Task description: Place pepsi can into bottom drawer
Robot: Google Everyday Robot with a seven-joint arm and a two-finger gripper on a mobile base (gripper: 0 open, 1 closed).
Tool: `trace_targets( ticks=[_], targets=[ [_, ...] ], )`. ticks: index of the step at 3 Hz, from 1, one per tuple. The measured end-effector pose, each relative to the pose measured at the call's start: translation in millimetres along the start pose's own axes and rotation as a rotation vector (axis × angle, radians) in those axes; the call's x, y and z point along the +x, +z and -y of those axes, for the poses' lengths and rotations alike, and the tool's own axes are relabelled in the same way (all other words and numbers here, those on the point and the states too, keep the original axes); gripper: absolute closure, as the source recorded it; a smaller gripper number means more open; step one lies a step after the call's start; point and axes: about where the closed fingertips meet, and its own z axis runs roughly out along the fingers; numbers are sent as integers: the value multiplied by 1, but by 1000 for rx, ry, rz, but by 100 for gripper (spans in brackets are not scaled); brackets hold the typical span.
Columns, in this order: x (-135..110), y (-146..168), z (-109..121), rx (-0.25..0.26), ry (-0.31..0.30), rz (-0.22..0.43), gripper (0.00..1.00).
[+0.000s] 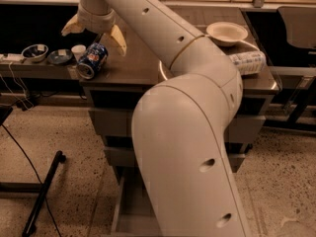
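our tool (96,32), spread apart, hangs above the can (93,60); we judge it light, thin, slippery: grip its middle gently.

cream tubular arm (173,147), tan-fingered pincer (95,35) above the counter (143,58).

- Floor (64,132): pale speckled stone-look, lit in warm, dim light.
- Grey cabinet (106,122) stands mid-room under a brown, shiny counter (138,63); a curved glint of light (160,72) shows on the top.
- Low ledge (29,67) to the left of the counter carries two small dark bowls (34,51) and a white cup (78,50).
- Dark recess behind the ledge.
- Black cable (22,149) trails over the floor at left, beside a black bar (44,191).
- Dark chair back (297,28) at far right.
- Gripper (96,33) hangs over the counter's left end, jaws spread apart.
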Motion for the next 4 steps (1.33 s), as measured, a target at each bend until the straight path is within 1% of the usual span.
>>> trace_targets(
  ticks=[1,2,3,4],
  targets=[
    [-7,12,2,-23,-102,41,16],
    [-13,25,-1,-66,-168,67,46],
    [-16,32,-6,-99,-193,74,69],
    [-16,34,-13,-121,-199,75,92]
  ],
)
